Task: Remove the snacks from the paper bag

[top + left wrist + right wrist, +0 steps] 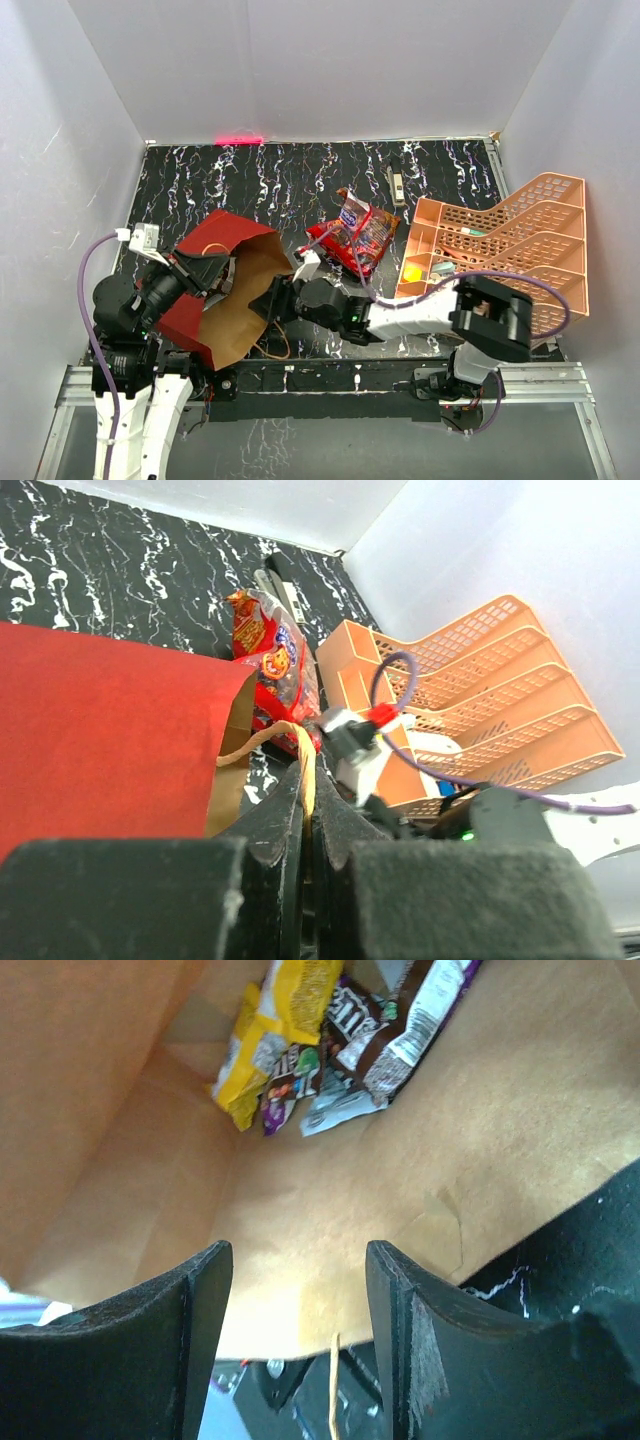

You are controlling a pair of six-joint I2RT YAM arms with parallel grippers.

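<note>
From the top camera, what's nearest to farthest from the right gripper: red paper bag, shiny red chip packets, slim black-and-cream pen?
1. Red paper bag: right gripper at its mouth.
2. Shiny red chip packets: mid-table.
3. Slim black-and-cream pen: near the back edge.

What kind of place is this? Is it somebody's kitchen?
Probably not a kitchen. It looks like a robot practice booth: plain white walls box in a black marbled table, and two robot arms are bolted to a metal frame at its edge, working on a paper bag.
</note>
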